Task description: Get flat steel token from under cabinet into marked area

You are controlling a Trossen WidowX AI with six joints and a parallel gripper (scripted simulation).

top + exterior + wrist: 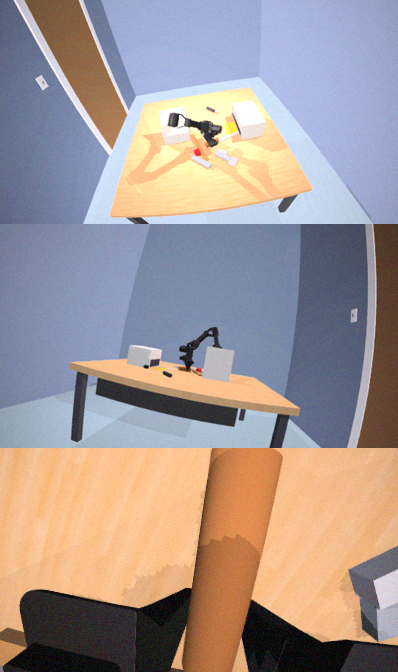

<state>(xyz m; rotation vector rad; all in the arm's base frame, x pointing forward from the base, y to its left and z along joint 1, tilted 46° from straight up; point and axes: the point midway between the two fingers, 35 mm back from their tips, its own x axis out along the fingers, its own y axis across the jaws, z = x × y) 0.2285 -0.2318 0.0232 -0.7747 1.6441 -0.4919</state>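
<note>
My gripper is low over the table's middle and shut on a brown round rod. The rod runs forward from between the fingers, close to the table top. The white cabinet stands to the right in the top view. The yellow marked area lies in front of it. I cannot see the steel token in any view.
A red cube, several grey bars and an orange-brown stick lie near the gripper. A dark pen-like object lies further off. The arm's white base box stands on the left.
</note>
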